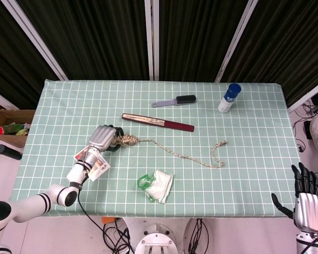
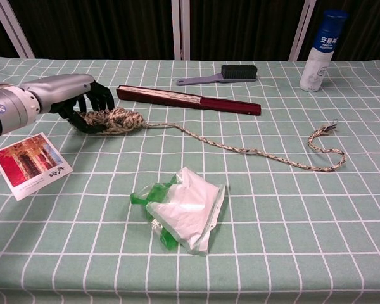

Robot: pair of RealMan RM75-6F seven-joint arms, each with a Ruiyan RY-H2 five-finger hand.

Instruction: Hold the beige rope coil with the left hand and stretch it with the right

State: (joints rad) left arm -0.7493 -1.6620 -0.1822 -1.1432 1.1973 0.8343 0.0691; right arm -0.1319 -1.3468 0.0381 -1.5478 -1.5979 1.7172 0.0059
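The beige rope coil [image 2: 117, 120] lies on the green checked table, left of centre, also seen as the coil [image 1: 125, 140] in the head view. My left hand [image 2: 76, 101] covers its left end, with dark fingers curled down around the bundle; the same left hand [image 1: 102, 138] shows from above. From the coil the rope's loose tail [image 2: 253, 151] runs right and ends in a small loop [image 1: 218, 153]. My right hand [image 1: 306, 203] hangs off the table's lower right corner, fingers spread, holding nothing.
A dark red folded fan [image 2: 189, 100] lies just behind the rope. A brush [image 2: 221, 75] and a blue-capped white bottle [image 2: 319, 54] stand further back. A crumpled plastic bag [image 2: 182, 207] lies in front, and a picture card [image 2: 30, 163] sits near my left wrist.
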